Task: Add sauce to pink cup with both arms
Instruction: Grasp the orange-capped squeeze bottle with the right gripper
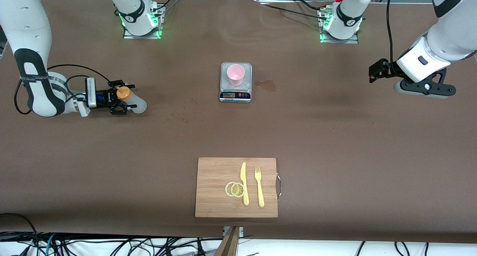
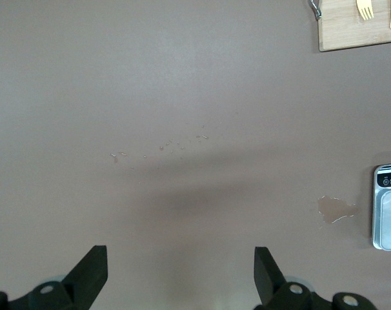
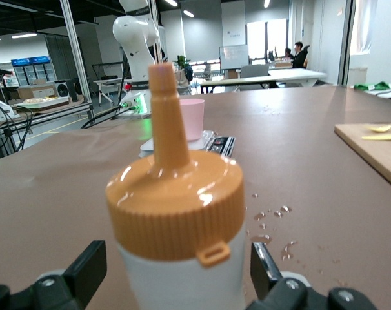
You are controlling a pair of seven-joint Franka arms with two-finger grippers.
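Sauce bottle (image 1: 132,100): standing at nine o'clock from the cup, unlifted.
Right gripper (image 1: 120,98): jaws wide around the bottle, not visibly clamped.
Left gripper (image 2: 179,274): waits, wide, empty, three o'clock.
Pink cup (image 1: 236,74): on scale (image 1: 235,95), looks empty.
Progress: grasping; pouring remains.

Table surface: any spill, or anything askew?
Yes. A wet stain marks the table beside the scale toward the left arm's end, and droplets lie scattered near the sauce bottle.
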